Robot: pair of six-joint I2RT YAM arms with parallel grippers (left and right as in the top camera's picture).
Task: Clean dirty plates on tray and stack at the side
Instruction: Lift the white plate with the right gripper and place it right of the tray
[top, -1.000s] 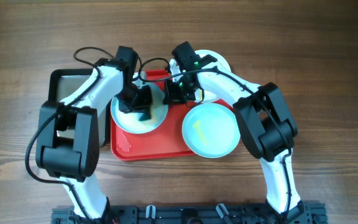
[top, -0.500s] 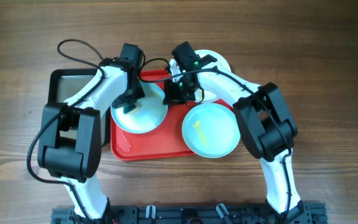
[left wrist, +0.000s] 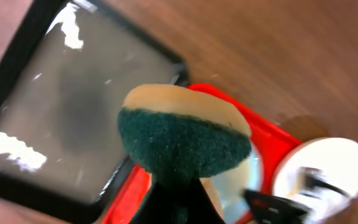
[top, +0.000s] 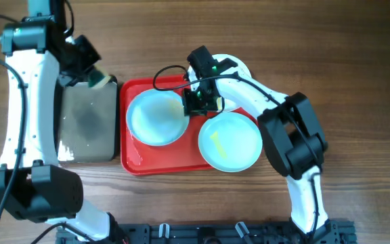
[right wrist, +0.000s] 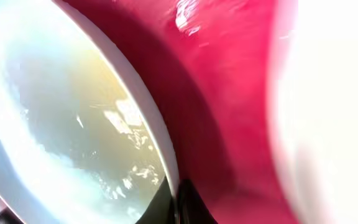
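Overhead, the left gripper (top: 91,73) clenches a sponge (top: 99,80) above the black tray (top: 87,132) at nine o'clock. The right gripper (top: 200,106) meets the rim of a mint plate (top: 151,118) on the red tray (top: 137,160), grip unclear. The five o'clock plate (top: 230,141) looks smeared; nothing stacked yet.

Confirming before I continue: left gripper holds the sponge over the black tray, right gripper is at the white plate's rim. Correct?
No: the right gripper is at the rim of the left mint-blue plate on the red tray, not the white plate; the overhead view shows it.
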